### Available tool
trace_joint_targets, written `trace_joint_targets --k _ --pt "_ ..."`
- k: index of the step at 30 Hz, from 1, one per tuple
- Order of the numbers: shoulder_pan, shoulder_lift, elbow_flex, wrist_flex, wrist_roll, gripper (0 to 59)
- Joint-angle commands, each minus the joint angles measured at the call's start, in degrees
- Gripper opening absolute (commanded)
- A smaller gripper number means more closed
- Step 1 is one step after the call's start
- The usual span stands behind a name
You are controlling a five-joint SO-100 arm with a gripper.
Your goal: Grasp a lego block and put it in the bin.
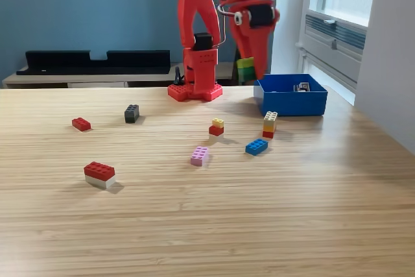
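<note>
On the worktop we see the blue bin at the exterior view's right, a small dark item lying inside; the red tool hangs just left of it, pinching a green-and-yellow stack, held upright off the worktop.
</note>
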Motion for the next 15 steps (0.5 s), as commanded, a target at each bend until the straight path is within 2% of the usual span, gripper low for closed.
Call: trace_joint_targets --k 1,15 --pt "-13.01 5.01 0.97 0.26 3.69 0.0" --pt "-37.53 4.75 8.26 0.18 8.17 0.0"
